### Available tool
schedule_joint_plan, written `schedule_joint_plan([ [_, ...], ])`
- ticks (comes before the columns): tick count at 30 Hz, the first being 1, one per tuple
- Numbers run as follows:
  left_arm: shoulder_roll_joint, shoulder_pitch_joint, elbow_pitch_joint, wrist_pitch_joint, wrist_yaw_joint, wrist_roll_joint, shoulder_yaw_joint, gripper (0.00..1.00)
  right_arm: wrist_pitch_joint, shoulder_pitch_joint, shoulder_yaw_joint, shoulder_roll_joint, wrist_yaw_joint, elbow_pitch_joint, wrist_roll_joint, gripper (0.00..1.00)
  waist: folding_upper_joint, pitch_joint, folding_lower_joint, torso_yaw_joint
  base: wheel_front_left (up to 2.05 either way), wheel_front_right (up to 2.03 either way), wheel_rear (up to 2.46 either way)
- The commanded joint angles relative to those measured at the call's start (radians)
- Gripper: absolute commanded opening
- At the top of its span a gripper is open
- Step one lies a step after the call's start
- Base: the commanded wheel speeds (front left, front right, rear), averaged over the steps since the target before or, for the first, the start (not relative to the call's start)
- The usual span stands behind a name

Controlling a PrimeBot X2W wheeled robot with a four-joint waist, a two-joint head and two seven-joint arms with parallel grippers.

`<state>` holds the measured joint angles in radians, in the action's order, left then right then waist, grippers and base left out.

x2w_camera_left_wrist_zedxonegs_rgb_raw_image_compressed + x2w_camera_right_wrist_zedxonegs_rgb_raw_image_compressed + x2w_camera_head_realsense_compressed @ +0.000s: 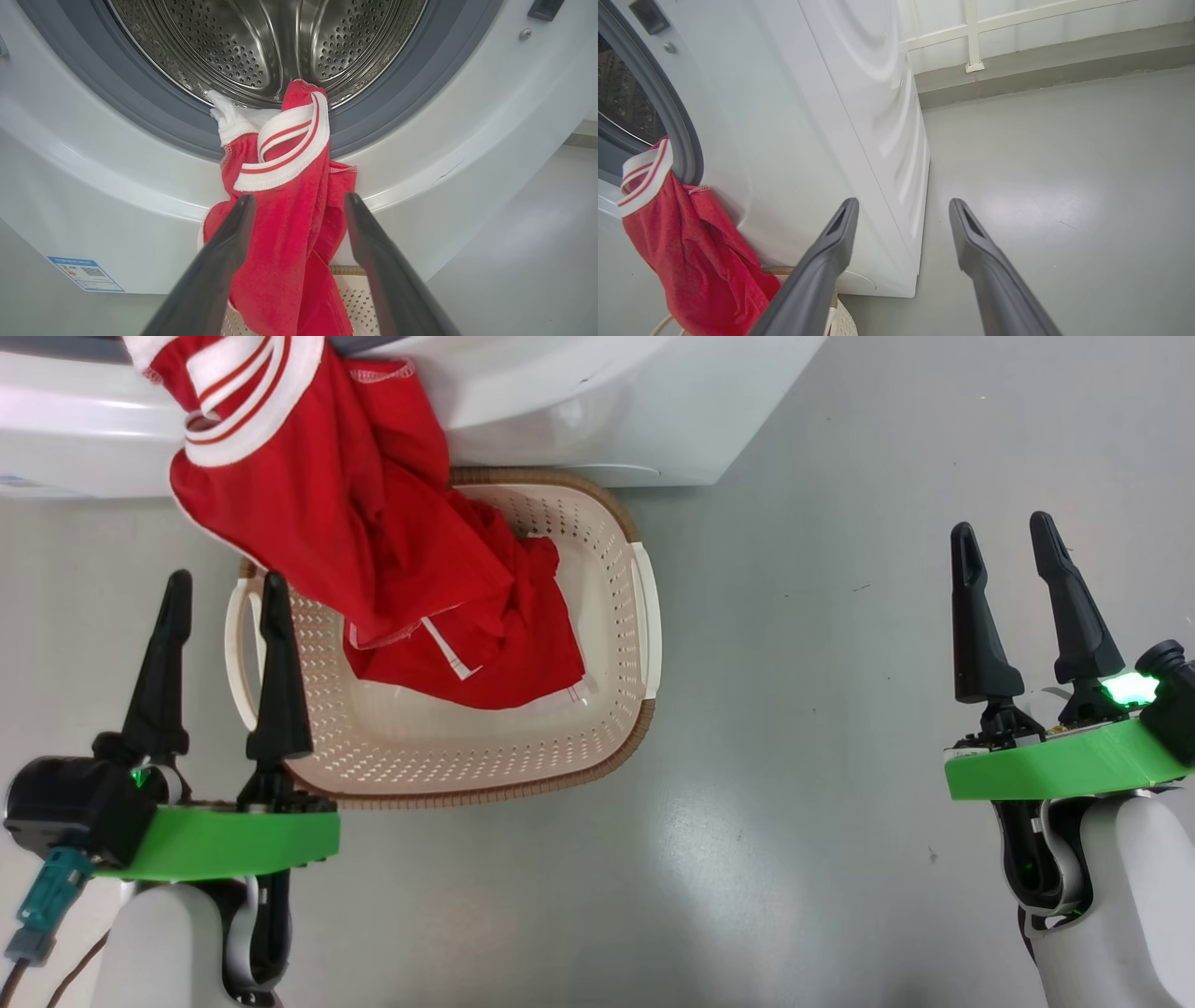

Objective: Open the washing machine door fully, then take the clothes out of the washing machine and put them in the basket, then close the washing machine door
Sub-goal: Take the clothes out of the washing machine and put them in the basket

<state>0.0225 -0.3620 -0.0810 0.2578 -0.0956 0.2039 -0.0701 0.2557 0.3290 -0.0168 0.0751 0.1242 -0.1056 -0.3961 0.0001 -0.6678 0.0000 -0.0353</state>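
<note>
Left claw (225, 581) spread, empty, lower left; right claw (1003, 525) spread, empty, right edge. Red clothes (373, 551) hang from washing machine (579, 411), top left, into basket (644, 714). Likely soft, light, floppy. Best pinch: striped band (285, 158).

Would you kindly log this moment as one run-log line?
clothes draped from washing machine drum into basket | left gripper fingers open, empty | right gripper fingers open, empty

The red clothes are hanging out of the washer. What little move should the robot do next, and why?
Probably the left gripper should move forward and pinch the clothes: its jaws are open, facing them, and their top hangs on the washing machine lip above the basket.
</note>
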Motion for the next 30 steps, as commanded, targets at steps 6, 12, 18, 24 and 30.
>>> schedule_joint_plan([
  [6, 0.028, 0.015, 0.032, 0.004, 0.006, 0.005, -0.015, 1.0, 0.006, -0.028, 0.02, 0.005, 0.007, 0.027, 0.004, 1.0, -0.0001, -0.005, 0.0, -0.002, 0.0, 0.0, 0.0],
  [12, 0.028, -0.059, 0.038, 0.004, -0.012, -0.021, -0.02, 1.0, 0.006, -0.027, 0.017, 0.002, 0.007, 0.03, 0.006, 1.0, -0.0001, -0.011, 0.0, -0.005, 0.0, 0.0, 0.0],
  [18, 0.061, -0.199, -0.041, 0.004, -0.026, -0.033, -0.005, 1.0, 0.006, -0.024, 0.018, 0.0, 0.007, 0.029, 0.005, 1.0, -0.0001, -0.019, 0.0, -0.004, 0.0, 0.0, 0.0],
  [24, 0.105, -0.376, -0.165, -0.004, -0.03, -0.036, 0.032, 1.0, 0.006, -0.016, 0.021, -0.003, 0.007, 0.029, 0.003, 1.0, -0.0001, -0.032, 0.0, 0.004, 0.0, 0.0, 0.0],
  [30, 0.13, -0.517, -0.308, -0.066, -0.033, -0.016, 0.068, 1.0, 0.006, -0.006, 0.02, -0.007, 0.007, 0.033, 0.0, 1.0, -0.0001, -0.051, 0.0, 0.018, 0.0, 0.0, 0.0],
])
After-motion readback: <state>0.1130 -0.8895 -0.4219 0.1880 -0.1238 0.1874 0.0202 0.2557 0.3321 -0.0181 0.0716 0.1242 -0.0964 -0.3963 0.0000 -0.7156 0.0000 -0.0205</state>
